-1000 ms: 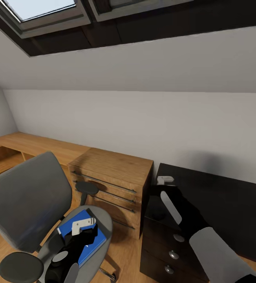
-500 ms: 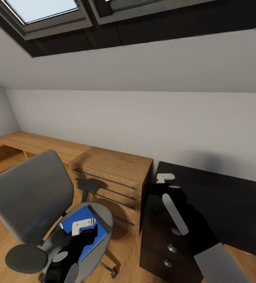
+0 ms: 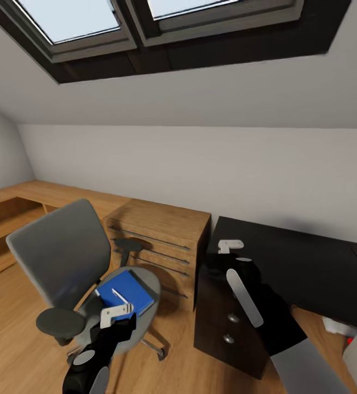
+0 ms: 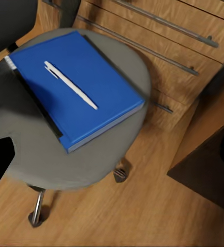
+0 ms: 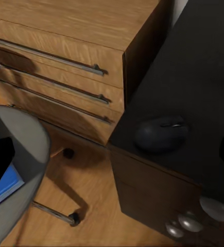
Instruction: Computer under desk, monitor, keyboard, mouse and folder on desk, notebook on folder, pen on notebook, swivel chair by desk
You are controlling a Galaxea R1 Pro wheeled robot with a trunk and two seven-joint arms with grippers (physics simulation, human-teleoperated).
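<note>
Both sets of fingers' spread indeterminable; pen atop folder, mouse near desk edge.

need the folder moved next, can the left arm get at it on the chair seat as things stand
Probably yes. The left pincer hangs over the near edge of the seat, and the folder lies flat there in the open, with just the pen on top, which might roll off.

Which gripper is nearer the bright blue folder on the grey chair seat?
Left. The left gripper hovers by the bright blue folder at the seat's near edge; the right gripper hangs over the black desk corner, beyond the wooden chest.
</note>
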